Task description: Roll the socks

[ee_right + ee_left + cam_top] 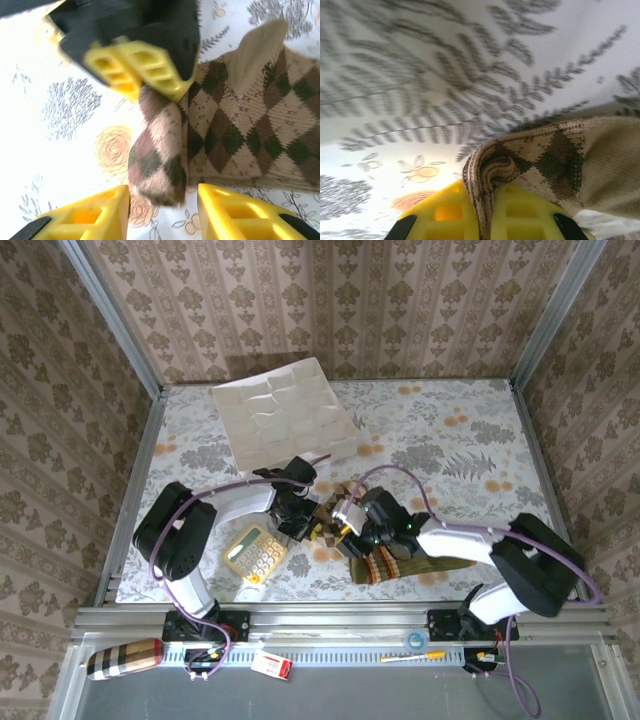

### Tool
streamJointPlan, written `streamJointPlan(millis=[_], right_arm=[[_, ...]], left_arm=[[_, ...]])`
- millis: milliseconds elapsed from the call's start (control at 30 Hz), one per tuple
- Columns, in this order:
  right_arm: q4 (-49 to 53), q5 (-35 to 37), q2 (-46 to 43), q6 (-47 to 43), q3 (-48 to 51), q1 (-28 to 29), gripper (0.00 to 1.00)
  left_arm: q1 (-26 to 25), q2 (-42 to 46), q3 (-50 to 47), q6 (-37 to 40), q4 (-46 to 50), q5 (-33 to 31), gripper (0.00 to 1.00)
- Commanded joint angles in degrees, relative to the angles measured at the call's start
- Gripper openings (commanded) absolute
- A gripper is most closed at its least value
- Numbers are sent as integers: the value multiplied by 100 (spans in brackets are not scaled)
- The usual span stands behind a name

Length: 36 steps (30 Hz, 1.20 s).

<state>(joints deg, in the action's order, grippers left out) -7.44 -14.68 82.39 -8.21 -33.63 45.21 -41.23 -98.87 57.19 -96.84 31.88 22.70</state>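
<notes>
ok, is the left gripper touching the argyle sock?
Touching. The left wrist view shows a fold of the argyle sock pinched tight in the left gripper, with cloth pressed against both yellow fingers.

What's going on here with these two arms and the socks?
Two robot arms are working on the argyle sock at the middle of the table. The left claw is shut on a bunched edge of it, while the right claw stands open, its fingers either side of the folded end. The green sock lies flat by the right arm, not yet rolled; a yellow calculator sits beside the left arm.
</notes>
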Motion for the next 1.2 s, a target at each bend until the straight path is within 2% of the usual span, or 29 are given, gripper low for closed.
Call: streamJointPlan(millis=[0,100,200,367,500,633,733,867,900,967,1100,1167], right_arm=[[-677,1723,-193,-837,84,529,43],[-843,2582,-163,-1280,134,1166,44],[-922,3050,14,-1585,30,1488,44],[-803,3103,404,-2030,-224,1732,44],[-895,3417,819,-2133,-332,1737,43],[-914,3420,1190,-2289,-569,1737,40],[-695,3606,1516,-2265,-820,1735,33],[-190,3700,1708,-1874,-1009,1674,8],[-11,3560,1672,-1680,-1031,1618,4],[280,3177,1593,-1322,-1034,1483,0],[688,2264,1552,-763,-990,1180,0],[743,1840,1548,-507,-926,992,0]], left_arm=[[10,-300,82,-245,1223,-144,0],[19,-419,246,-223,1364,-134,0],[28,-525,368,-187,1391,-90,0],[85,-599,450,-115,1414,-125,0],[98,-581,451,-92,1392,-134,0],[104,-581,451,-55,1336,-91,0],[107,-556,435,-46,1287,-64,0],[198,-323,353,18,1229,-152,0],[238,-211,307,45,1184,-197,3],[336,25,158,44,983,-222,20],[555,509,-150,-15,600,-222,50],[665,690,-156,82,630,-274,58]])
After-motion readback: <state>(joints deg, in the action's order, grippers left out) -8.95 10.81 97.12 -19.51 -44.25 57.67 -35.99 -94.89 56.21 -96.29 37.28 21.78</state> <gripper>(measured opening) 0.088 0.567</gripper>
